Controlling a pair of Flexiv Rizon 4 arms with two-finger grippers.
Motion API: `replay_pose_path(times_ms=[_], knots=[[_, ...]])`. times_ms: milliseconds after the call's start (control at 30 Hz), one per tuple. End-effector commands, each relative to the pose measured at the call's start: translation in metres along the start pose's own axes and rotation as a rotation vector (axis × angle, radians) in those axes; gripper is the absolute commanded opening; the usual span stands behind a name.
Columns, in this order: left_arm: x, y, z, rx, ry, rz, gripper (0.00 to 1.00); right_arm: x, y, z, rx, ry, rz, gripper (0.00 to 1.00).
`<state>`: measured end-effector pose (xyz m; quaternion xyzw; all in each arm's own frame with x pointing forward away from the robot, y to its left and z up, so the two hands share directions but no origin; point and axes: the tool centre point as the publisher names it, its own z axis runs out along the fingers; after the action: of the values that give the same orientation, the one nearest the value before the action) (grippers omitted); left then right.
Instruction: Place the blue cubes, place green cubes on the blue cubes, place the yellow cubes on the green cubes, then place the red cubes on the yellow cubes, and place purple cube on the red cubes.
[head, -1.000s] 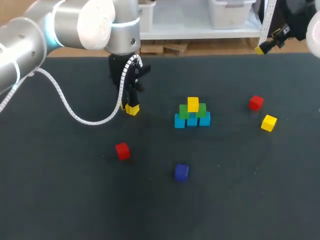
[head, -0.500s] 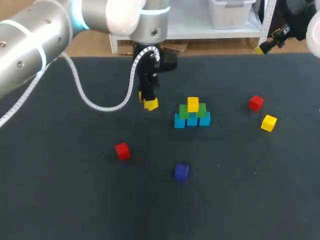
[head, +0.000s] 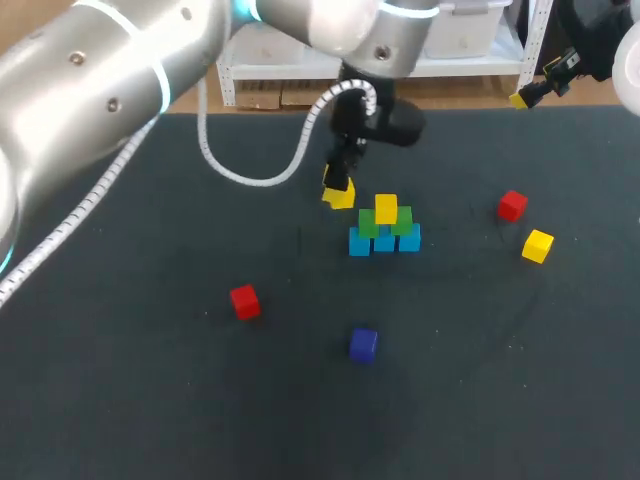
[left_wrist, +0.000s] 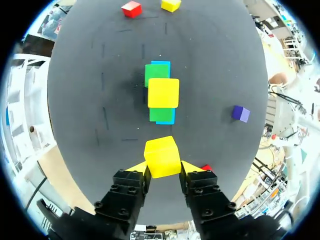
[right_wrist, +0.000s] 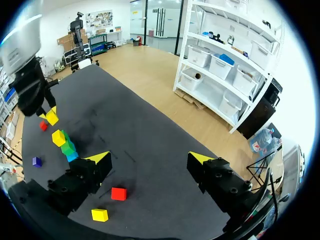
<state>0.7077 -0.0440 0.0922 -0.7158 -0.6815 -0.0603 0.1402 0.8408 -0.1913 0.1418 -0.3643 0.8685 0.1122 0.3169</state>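
Plainly counted on the dark table (head: 150, 380): three blue cubes (head: 360, 243), two green cubes (head: 403, 220), three yellow cubes, two red cubes, one purple cube (head: 363, 344); the blue ones sit in a row, the green pair rests on them, and the top yellow cube (head: 386, 209) crowns the green pair

From the head view, with twelve o'clock towards the far edge, the left gripper (head: 338, 190) hangs just beside the pile at its ten o'clock; its fingers are clamped from both sides on the held yellow cube (left_wrist: 162, 157), which juts out past the yellow tips, raised off the table as far as I can tell; in the left wrist view the pile lies straight ahead of the fingers at their twelve o'clock, apart from the held cube

Away from the pile, the far red cube (head: 513, 206) lies at its three o'clock, the loose yellow cube (head: 537, 245) at about four o'clock, near that red one; the purple cube is at six o'clock, the near red cube (head: 244, 301) at eight o'clock, well apart

The right gripper (right_wrist: 150, 159) hangs high at the far right corner with fingers spread wide and nothing between them
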Motion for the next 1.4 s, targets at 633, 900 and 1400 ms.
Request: replay_pose_path(times_ms=[633,900,1400], knots=[[-0.021,-0.013,0.012,-0.035,0.028,-0.042,0.0,0.001,0.001,-0.001,0.0,-0.001,0.0,1.0],[-0.019,-0.012,0.02,-0.058,0.009,-0.061,0.0,0.001,0.001,-0.001,0.0,-0.001,0.0,1.0],[-0.018,-0.004,0.023,-0.085,-0.024,-0.024,0.08,0.001,0.001,-0.001,0.0,-0.001,0.0,1.0]])
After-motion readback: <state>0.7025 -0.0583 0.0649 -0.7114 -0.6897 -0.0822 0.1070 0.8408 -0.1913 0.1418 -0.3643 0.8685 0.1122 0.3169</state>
